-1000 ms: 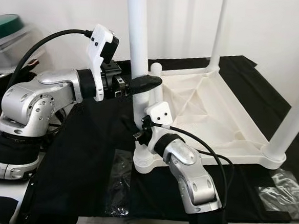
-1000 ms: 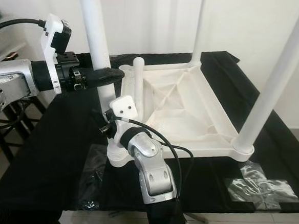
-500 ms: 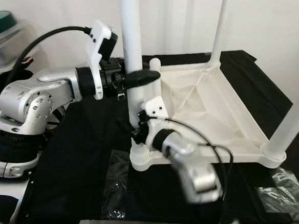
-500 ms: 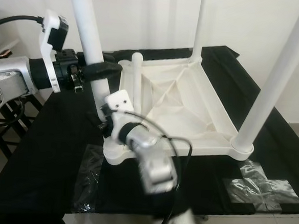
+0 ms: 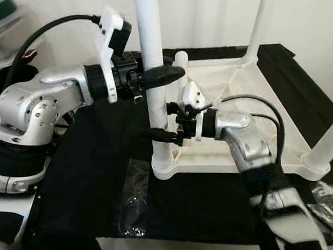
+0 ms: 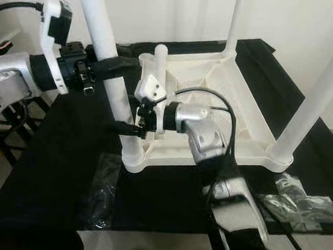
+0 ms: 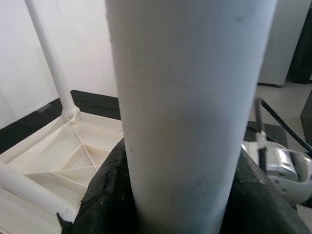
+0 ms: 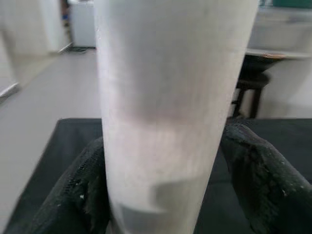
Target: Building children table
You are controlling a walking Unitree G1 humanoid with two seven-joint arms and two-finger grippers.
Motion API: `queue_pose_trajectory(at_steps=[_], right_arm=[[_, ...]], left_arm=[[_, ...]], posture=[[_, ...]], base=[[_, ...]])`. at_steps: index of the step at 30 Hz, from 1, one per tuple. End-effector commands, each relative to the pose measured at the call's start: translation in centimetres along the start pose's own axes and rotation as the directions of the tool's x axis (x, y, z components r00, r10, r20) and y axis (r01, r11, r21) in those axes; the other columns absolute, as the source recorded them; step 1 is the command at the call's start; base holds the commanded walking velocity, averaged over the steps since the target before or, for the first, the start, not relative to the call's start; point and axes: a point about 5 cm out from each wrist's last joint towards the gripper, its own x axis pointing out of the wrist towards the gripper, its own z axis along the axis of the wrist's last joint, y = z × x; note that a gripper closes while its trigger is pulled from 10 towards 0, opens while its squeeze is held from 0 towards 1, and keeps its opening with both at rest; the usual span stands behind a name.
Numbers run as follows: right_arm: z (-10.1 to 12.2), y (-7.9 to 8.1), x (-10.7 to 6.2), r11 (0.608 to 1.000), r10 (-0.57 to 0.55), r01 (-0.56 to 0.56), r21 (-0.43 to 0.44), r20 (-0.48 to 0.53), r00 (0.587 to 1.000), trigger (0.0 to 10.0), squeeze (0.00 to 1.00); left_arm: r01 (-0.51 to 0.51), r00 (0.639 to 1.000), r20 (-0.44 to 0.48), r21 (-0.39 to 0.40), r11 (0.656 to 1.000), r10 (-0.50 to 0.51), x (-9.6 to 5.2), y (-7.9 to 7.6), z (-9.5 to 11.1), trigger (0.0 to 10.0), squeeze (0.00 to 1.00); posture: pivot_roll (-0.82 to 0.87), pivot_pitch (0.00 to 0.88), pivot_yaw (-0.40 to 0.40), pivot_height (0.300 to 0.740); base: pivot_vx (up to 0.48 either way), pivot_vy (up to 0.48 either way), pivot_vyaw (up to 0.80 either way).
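On the black-draped counter (image 5: 94, 171) lies the upturned white plastic children's table top (image 5: 253, 108), ribbed underside up, with round white plastic legs rising from its corners. At the near-left corner socket stands the white tubular leg (image 5: 151, 61), gripped by the left arm. The left gripper (image 5: 161, 75) has its jaws closed around the leg high up, probably to keep it plumb. The right gripper (image 5: 166, 133) has its open fingers around the same leg lower down, just above the socket, seemingly to press or twist it home. Another white leg lies across the table top behind.
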Motion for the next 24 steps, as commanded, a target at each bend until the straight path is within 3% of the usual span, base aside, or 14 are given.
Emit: queue_pose_trajectory(at_steps=[1,2,10,16,17,19,20,23,24], right_arm=[[-0.4,-0.8,-0.4,0.999,0.000,-0.001,0.046,0.012,1.000,2.5,0.00],[-0.8,-0.8,-0.3,0.996,0.029,-0.030,0.079,0.016,0.999,0.0,0.00],[-2.1,-0.6,0.3,0.988,0.097,-0.097,0.120,0.009,0.995,0.0,0.00],[-2.6,-0.6,0.4,0.988,0.081,-0.083,0.134,0.022,0.996,0.0,0.00],[-2.7,-0.6,0.3,0.988,0.071,-0.073,0.136,0.023,0.997,0.0,0.00],[-2.7,-0.6,0.3,0.988,0.071,-0.073,0.136,0.023,0.997,0.0,0.00],[-2.9,-0.8,0.2,0.988,0.045,-0.048,0.144,0.021,0.999,0.0,0.00],[-3.2,-0.9,0.0,0.988,0.007,-0.010,0.156,0.021,1.000,0.0,0.00],[-3.8,-0.9,-0.1,0.981,-0.074,0.071,0.180,0.010,0.997,0.0,0.00]], left_arm=[[0.010,0.999,-0.053,-0.026,1.000,-0.011,-0.4,-0.3,-1.1,0.0,0.00],[0.014,0.998,-0.055,-0.025,1.000,-0.015,-0.4,-0.3,-1.1,0.0,0.00],[0.027,0.998,-0.057,-0.023,0.999,-0.028,-0.4,-0.6,-1.1,0.0,0.00],[0.029,0.998,-0.052,0.000,1.000,-0.029,-0.3,-0.7,-1.2,0.0,0.00],[0.016,0.999,-0.041,0.003,1.000,-0.016,-0.4,-0.6,-1.1,2.5,0.35],[0.016,0.999,-0.041,0.003,1.000,-0.016,-0.4,-0.6,-1.1,2.5,0.35],[0.026,0.999,-0.036,0.001,1.000,-0.026,-0.4,-0.7,-1.1,10.0,1.00],[0.034,0.999,-0.031,0.002,0.999,-0.034,-0.5,-0.8,-1.0,10.0,1.00],[0.007,1.000,-0.014,-0.007,1.000,-0.007,-1.3,-0.6,-0.8,10.0,1.00]], posture=[[0.03,0.047,0.106,0.740],[0.03,0.047,0.105,0.740],[0.04,0.045,0.105,0.740],[0.03,0.042,0.104,0.740],[0.03,0.042,0.104,0.740],[0.03,0.042,0.104,0.740],[0.02,0.039,0.102,0.740],[0.01,0.039,0.092,0.740],[0.00,0.043,0.072,0.740]], base=[[0.000,0.000,0.00],[0.000,0.000,0.00],[0.000,0.000,0.00],[0.000,0.000,0.00],[0.000,0.000,0.00],[0.000,0.000,0.00],[0.000,0.000,0.00],[0.000,0.000,0.00],[0.000,0.000,0.00]])
